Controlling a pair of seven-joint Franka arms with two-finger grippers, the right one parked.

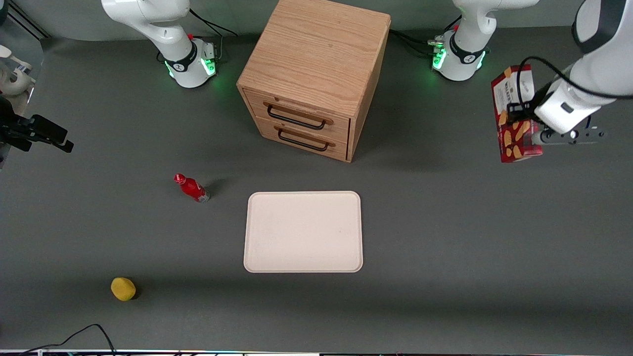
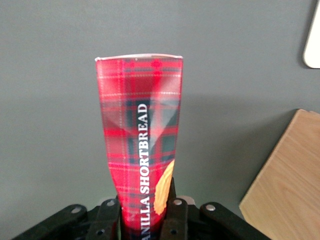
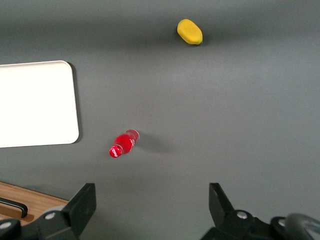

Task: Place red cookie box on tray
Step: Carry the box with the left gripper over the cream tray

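Carry step in hand: the left arm's hand (image 1: pixel 536 129) held the red cookie box (image 1: pixel 514 116) clamped and aloft at the working arm's end of the surface (tray (image 1: pixel 303 231) bare, well apart), so next it needed traversing over the tray, then lowering.

The left arm reaches in from the working end of the table, wrist bent sideways above the surface. Its gripper (image 1: pixel 525 129) (black fingers (image 2: pixel 172 212) pinched tight) clamps the red cookie box (image 1: pixel 512 116) in the air.
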